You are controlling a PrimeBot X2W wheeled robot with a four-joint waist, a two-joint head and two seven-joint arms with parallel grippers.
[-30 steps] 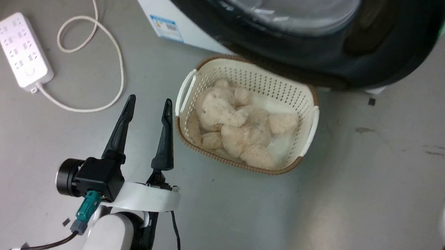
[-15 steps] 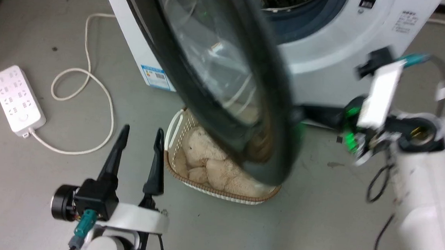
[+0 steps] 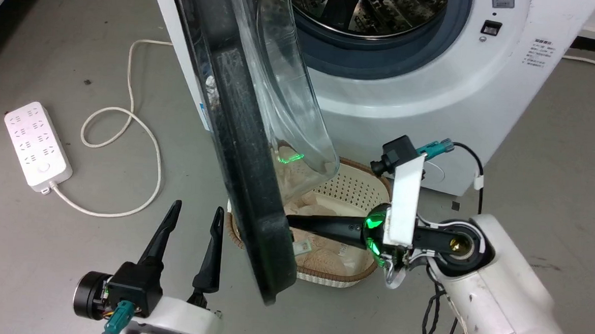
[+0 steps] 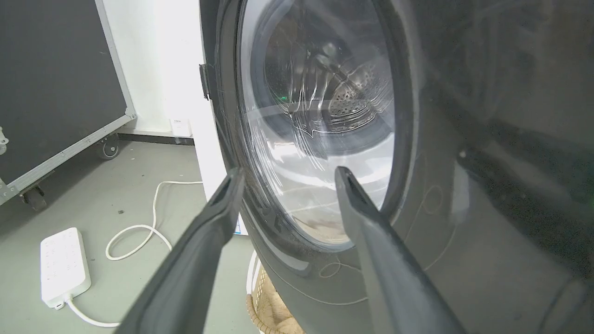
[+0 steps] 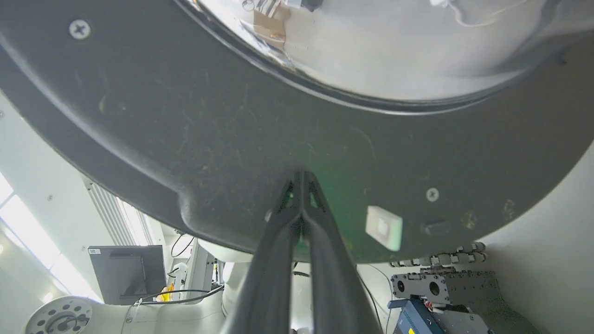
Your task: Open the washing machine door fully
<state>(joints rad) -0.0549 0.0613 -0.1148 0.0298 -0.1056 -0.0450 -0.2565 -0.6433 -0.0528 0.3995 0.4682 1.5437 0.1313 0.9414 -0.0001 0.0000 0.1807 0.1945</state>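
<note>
Far left on the grey floor lies a white power strip (image 3: pixel 36 145), a flat rounded slab, its pale cord (image 3: pixel 126 127) looping loosely toward the machine's left front corner. Next comes the left gripper (image 3: pixel 196 210), low over the floor. Its two long, matte dark fingers are spread wide, holding nothing, and stand just short of the door's outer face.

Now the washing machine door (image 3: pixel 247 159): it stands open, hinged at the machine's left side and turned nearly edge-on in the head view. It is a thick, scuffed black ring with a clear glass bowl bulging toward the machine. Its lower edge hangs over a cream basket (image 3: pixel 357 188) of perforated plastic with a brown woven rim, and a fluffy beige plush toy (image 3: pixel 323 260) lies inside.

Right of that, the right gripper (image 5: pixel 301 176) reaches across the basket, fingers pinched tight together on nothing, their tips against the door's dull inner rim.

Behind stands the smooth white washing machine (image 3: pixel 433 108), its perforated steel drum (image 3: pixel 372 8) ringed in grey rubber.
</note>
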